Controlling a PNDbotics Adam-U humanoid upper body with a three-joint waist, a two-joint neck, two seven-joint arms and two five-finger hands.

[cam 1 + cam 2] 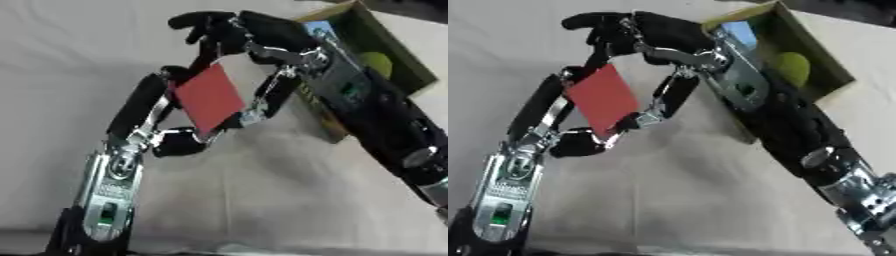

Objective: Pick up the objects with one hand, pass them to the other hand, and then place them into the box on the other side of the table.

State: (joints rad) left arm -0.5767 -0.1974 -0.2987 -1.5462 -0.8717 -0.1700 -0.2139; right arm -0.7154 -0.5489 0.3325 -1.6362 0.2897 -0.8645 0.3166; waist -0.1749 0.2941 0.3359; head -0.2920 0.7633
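A flat red square piece (pixel 208 97) is held up above the table between both hands. My left hand (pixel 144 102) rises from the lower left, its fingers along the piece's left edge and its thumb (pixel 179 142) curled under the bottom corner. My right hand (pixel 262 30) reaches in from the right over the top, one finger pressing the upper corner and the thumb reaching to the right corner. The cardboard box (pixel 404 55) lies at the upper right, partly hidden behind my right arm.
Inside the box lie a yellow-green round thing (pixel 792 67) and something blue (pixel 741 31). A pale cloth (pixel 262 190) covers the table. My right forearm (pixel 385 125) crosses the right side of the view.
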